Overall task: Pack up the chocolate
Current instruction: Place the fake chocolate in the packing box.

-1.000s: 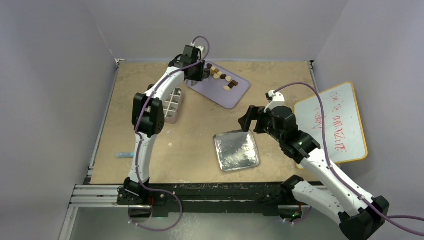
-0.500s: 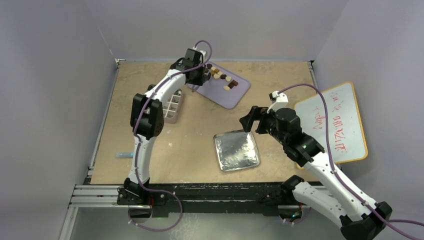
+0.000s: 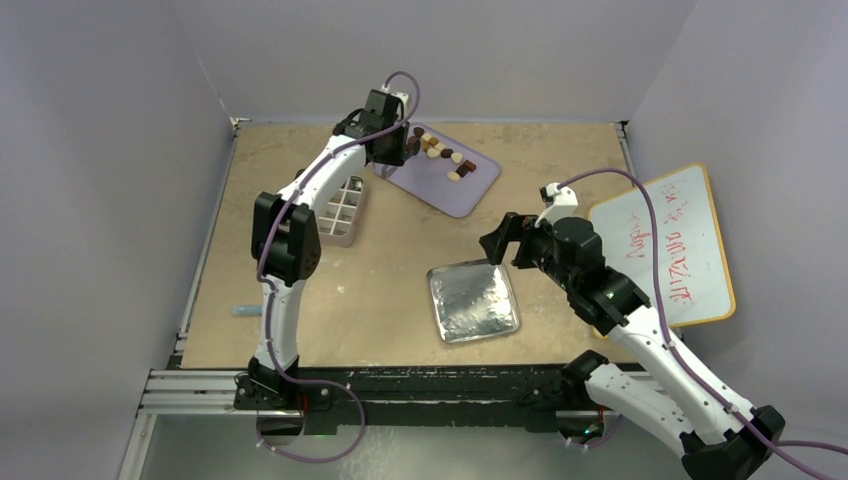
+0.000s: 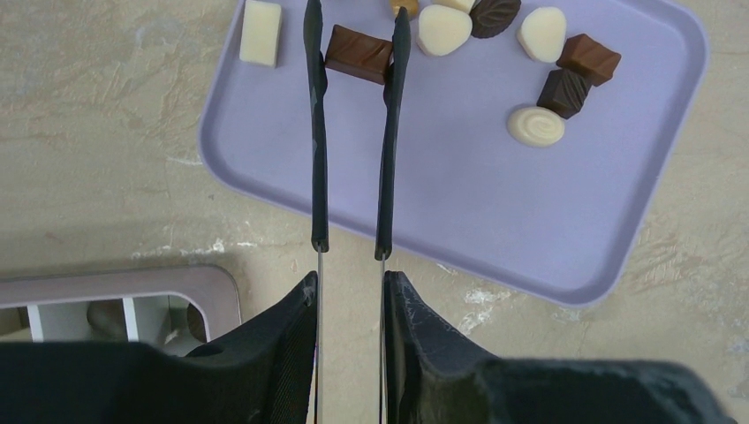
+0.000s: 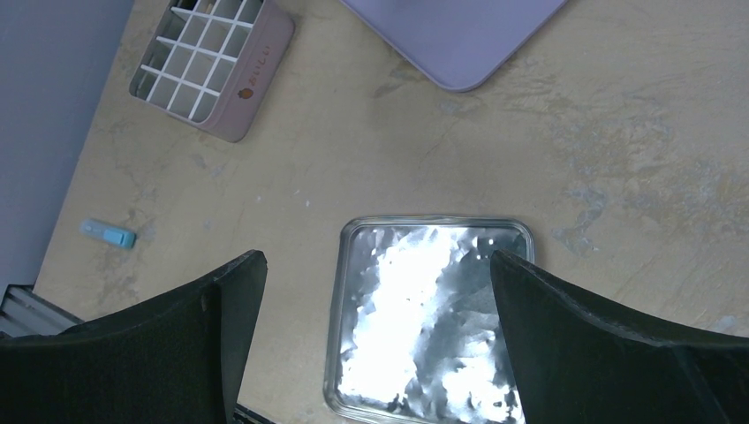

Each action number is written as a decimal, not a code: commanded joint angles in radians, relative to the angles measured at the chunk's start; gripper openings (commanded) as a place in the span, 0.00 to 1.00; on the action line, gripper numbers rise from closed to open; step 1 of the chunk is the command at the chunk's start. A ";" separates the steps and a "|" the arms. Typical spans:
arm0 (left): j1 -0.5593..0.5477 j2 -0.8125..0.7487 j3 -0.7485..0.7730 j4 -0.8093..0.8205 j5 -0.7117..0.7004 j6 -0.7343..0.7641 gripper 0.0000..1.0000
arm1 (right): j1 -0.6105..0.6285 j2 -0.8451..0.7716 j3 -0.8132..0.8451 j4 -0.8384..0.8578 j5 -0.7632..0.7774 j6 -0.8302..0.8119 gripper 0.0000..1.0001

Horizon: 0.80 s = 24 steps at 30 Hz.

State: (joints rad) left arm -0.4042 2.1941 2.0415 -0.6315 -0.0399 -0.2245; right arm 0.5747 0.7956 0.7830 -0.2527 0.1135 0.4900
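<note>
Right tool [image 5: 375, 256] hangs nearest, its two black fingers spread wide with nothing between them, above a square silver foil-lined tray [image 5: 424, 353] that lies on the mottled tan surface [image 5: 574, 177]. Off to the left, near the surface's edge, lies a small light-blue capped object [image 5: 108, 233]. Farther back on the left stands a pale pink box with a white grid of compartments [image 5: 212, 75]. Beyond it the left tool [image 4: 351, 283] is clamped on a pair of black tweezers [image 4: 318, 150], whose arms reach out over the edge of a lilac rectangular plastic tray [image 4: 459, 194]. The tweezer tips sit on either side of a mid-brown rectangular chocolate piece [image 4: 358, 53], close against it; whether it is squeezed I cannot tell. The other chocolate pieces [image 4: 539, 126], cream, mid-brown and dark, rest on the far part of that tray, a cream bar [image 4: 262, 33] just left of the tweezers and the others clustered to the right.
</note>
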 commanded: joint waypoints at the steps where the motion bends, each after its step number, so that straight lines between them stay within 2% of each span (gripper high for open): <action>1: -0.005 -0.100 -0.007 -0.044 -0.028 -0.056 0.23 | -0.002 -0.010 -0.002 0.009 0.009 0.008 0.99; 6: -0.005 -0.155 -0.026 -0.123 -0.086 -0.103 0.22 | -0.002 -0.011 -0.006 0.016 -0.003 0.013 0.98; 11: 0.004 -0.259 -0.109 -0.164 -0.133 -0.141 0.22 | -0.002 -0.006 -0.011 0.019 -0.018 0.018 0.99; 21: 0.099 -0.466 -0.260 -0.251 -0.143 -0.223 0.22 | -0.003 -0.008 -0.011 0.019 -0.027 0.010 0.99; 24: 0.122 -0.526 -0.316 -0.262 -0.185 -0.216 0.22 | -0.002 -0.006 -0.010 0.020 -0.029 0.008 0.99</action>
State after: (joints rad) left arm -0.3107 1.7706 1.7802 -0.8688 -0.1658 -0.4129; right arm 0.5747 0.7959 0.7769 -0.2501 0.1001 0.4980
